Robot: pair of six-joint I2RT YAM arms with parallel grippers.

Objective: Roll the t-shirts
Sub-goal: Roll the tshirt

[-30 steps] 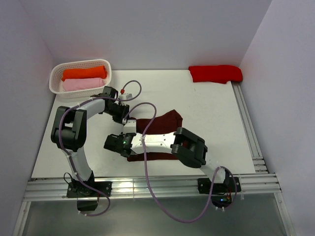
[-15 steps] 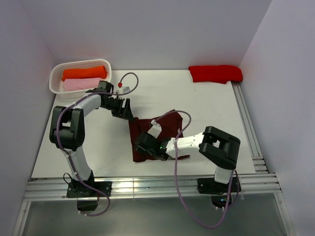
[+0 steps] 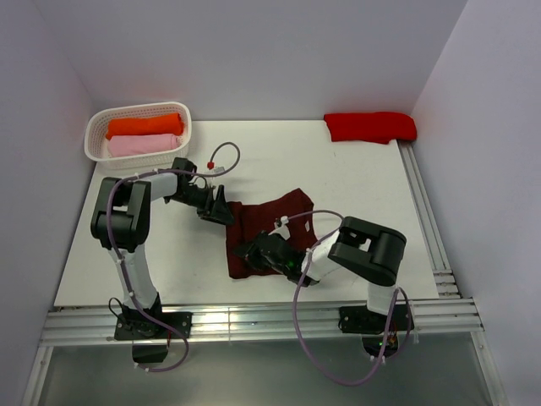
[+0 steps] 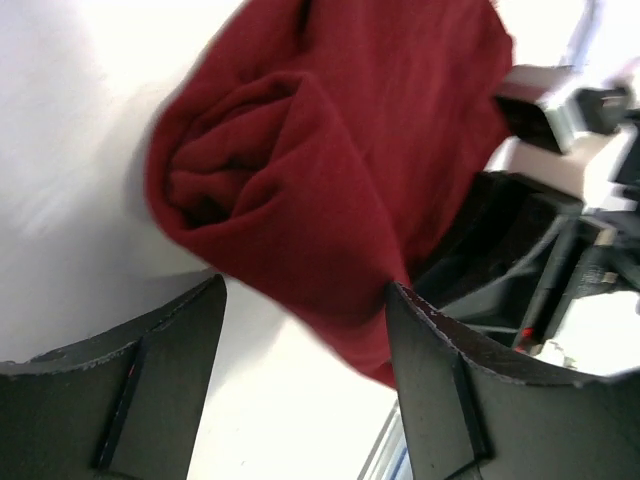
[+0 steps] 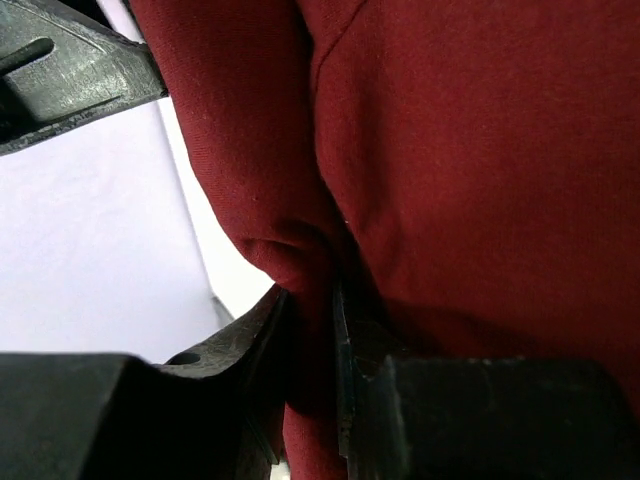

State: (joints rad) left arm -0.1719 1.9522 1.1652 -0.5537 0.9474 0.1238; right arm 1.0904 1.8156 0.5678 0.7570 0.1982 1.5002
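Pinching the maroon t-shirt (image 3: 275,216) is the right end effector (image 5: 312,330); left end effector (image 4: 305,290) open.

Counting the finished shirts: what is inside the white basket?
An orange shirt and a pale pink shirt lie bundled side by side in the basket. Anything beneath them is covered.
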